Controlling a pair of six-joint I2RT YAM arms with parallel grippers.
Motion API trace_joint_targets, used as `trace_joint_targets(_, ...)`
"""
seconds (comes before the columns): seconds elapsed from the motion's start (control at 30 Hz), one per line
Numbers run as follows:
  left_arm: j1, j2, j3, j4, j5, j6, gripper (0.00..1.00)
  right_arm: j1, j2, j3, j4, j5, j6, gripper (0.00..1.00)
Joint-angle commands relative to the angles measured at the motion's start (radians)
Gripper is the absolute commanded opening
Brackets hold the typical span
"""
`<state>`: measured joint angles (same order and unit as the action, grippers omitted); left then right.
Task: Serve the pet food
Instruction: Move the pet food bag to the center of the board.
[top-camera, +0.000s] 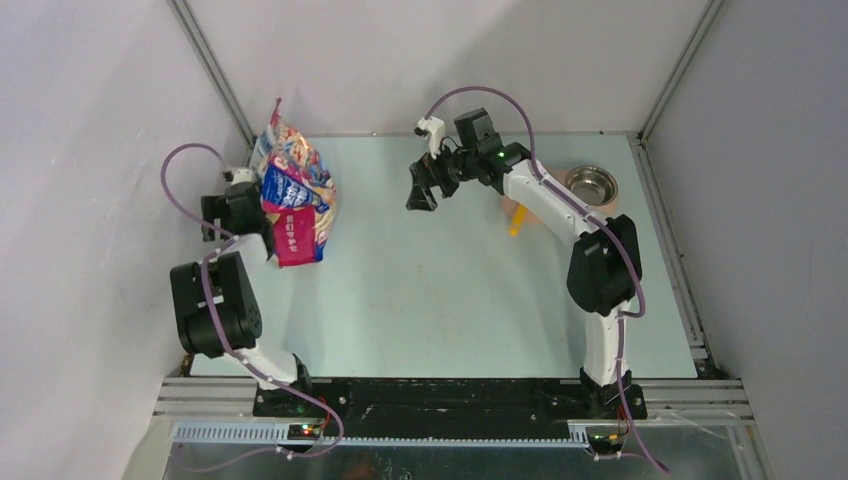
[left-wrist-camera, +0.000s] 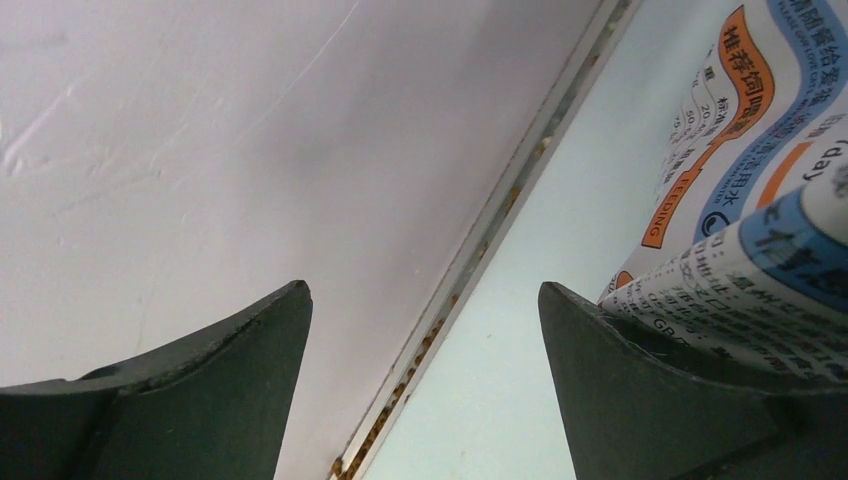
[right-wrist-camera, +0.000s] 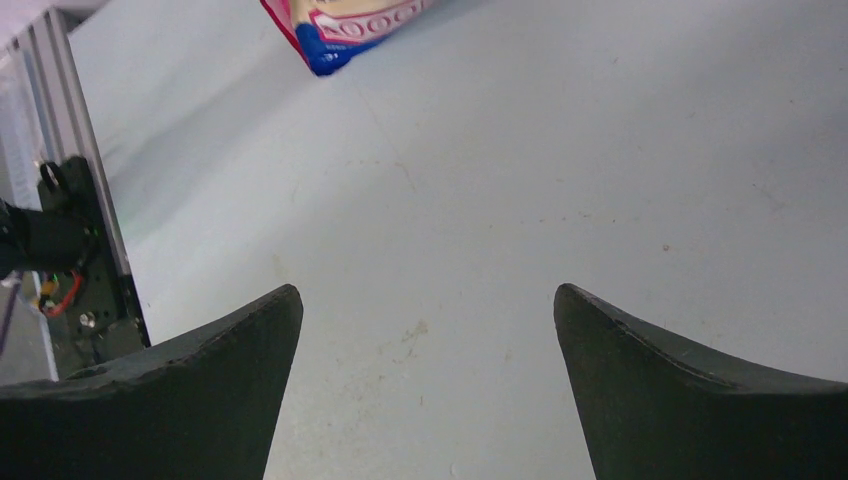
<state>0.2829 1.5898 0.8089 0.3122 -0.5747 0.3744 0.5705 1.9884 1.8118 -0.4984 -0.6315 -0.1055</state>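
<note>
The right gripper gapes; its arm half-hides the yellow scoop.

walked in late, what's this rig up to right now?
Early in a pet food serve, and nothing is held. The left gripper is open beside the bag at the table's far left; the bag is not between its jaws. The right gripper is open over bare mid-table. The bowl sits far right and looks empty, with a yellow scoop partly hidden behind the right arm. Some kibble is visible in the groove along the table's edge.
</note>
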Motion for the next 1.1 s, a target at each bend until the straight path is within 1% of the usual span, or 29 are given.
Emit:
trace_joint_targets(0.0, -0.118, 0.059, 0.072, -0.035, 0.051, -0.013, 0.92, -0.019, 0.05, 0.117, -0.018, -0.05, 0.082, 0.99)
trace_joint_targets(0.1, -0.106, 0.017, 0.085, -0.067, 0.062, -0.055, 0.92, -0.024, 0.062, 0.126, -0.03, -0.049, 0.085, 0.99)
trace_joint_targets(0.13, -0.082, -0.014, 0.088, -0.1, 0.075, -0.075, 0.92, -0.029, 0.06, 0.123, -0.032, -0.051, 0.086, 0.99)
trace_joint_targets(0.17, -0.062, -0.046, 0.091, -0.12, 0.123, -0.124, 0.92, -0.033, 0.057, 0.12, -0.033, -0.052, 0.087, 0.99)
trace_joint_targets(0.2, -0.009, -0.063, 0.096, -0.161, 0.155, -0.15, 0.92, -0.035, 0.052, 0.113, -0.033, -0.057, 0.087, 0.98)
trace_joint_targets(0.23, 0.02, -0.092, 0.1, -0.177, 0.234, -0.205, 0.92, -0.04, 0.048, 0.108, -0.033, -0.059, 0.087, 0.98)
trace_joint_targets(0.27, 0.076, -0.102, 0.103, -0.199, 0.306, -0.228, 0.92, -0.042, 0.039, 0.098, -0.032, -0.061, 0.087, 0.98)
trace_joint_targets(0.3, 0.12, -0.113, 0.106, -0.205, 0.334, -0.263, 0.92, -0.046, 0.034, 0.092, -0.029, -0.063, 0.086, 0.98)
trace_joint_targets(0.4, 0.143, -0.114, 0.107, -0.192, 0.374, -0.283, 0.92, -0.054, 0.015, 0.067, -0.025, -0.07, 0.086, 0.98)
trace_joint_targets(0.5, 0.144, -0.102, 0.115, -0.177, 0.385, -0.326, 0.92, -0.063, 0.003, 0.046, -0.016, -0.072, 0.086, 0.98)
trace_joint_targets(0.57, 0.139, -0.094, 0.123, -0.157, 0.365, -0.359, 0.92, -0.068, -0.006, 0.014, 0.002, -0.07, 0.084, 0.98)
trace_joint_targets(0.67, 0.119, -0.068, 0.145, -0.124, 0.294, -0.387, 0.92, -0.073, -0.003, 0.004, 0.008, -0.072, 0.083, 0.99)
trace_joint_targets(0.77, 0.089, -0.003, 0.199, -0.111, 0.243, -0.41, 0.92, -0.074, 0.007, 0.005, 0.001, -0.082, 0.079, 0.99)
trace_joint_targets(0.83, 0.079, 0.046, 0.266, -0.15, 0.193, -0.43, 0.92, -0.074, 0.013, 0.006, 0.0, -0.086, 0.073, 0.99)
trace_joint_targets(0.9, 0.078, 0.093, 0.332, -0.195, 0.176, -0.449, 0.92, -0.075, 0.02, 0.007, -0.003, -0.087, 0.062, 0.99)
trace_joint_targets(1.07, 0.076, 0.199, 0.489, -0.346, 0.211, -0.493, 0.91, -0.086, 0.04, 0.014, -0.02, -0.097, 0.051, 0.99)
